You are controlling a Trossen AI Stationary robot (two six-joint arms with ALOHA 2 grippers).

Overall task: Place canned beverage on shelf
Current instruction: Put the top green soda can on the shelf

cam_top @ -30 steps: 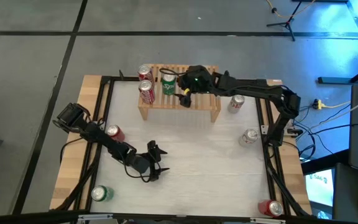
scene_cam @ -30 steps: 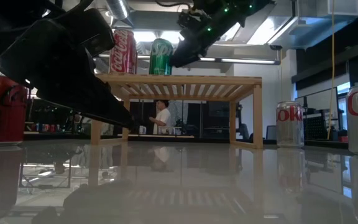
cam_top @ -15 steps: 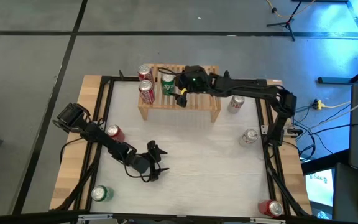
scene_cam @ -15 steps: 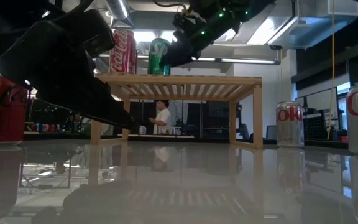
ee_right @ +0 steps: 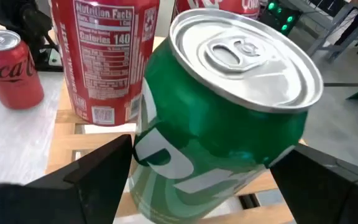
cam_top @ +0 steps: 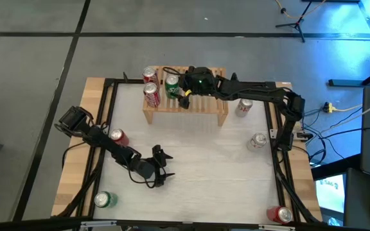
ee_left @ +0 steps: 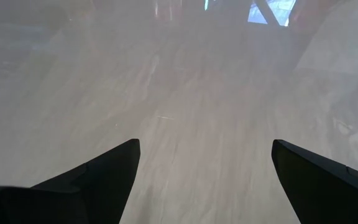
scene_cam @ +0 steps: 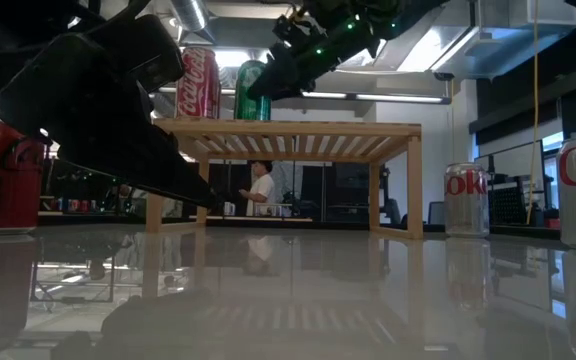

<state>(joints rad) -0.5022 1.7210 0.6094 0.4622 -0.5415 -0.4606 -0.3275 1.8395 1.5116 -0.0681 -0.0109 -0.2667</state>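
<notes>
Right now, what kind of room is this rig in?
Most likely a robotics lab or workshop, not a shop: a framed test table on bare grey floor, loose cables and a screen beside it, exposed ceiling ducting, a person at desks behind.

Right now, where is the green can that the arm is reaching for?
In the high view, the green can stands on the wooden shelf toward its left end, beside two red cans, with the right tool around it.

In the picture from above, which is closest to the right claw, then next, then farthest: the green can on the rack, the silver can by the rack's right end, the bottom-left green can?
1. Green can on the wooden rack, between the right gripper fingers.
2. Silver can, beside the rack's right end.
3. Green can, near-left corner.
</notes>
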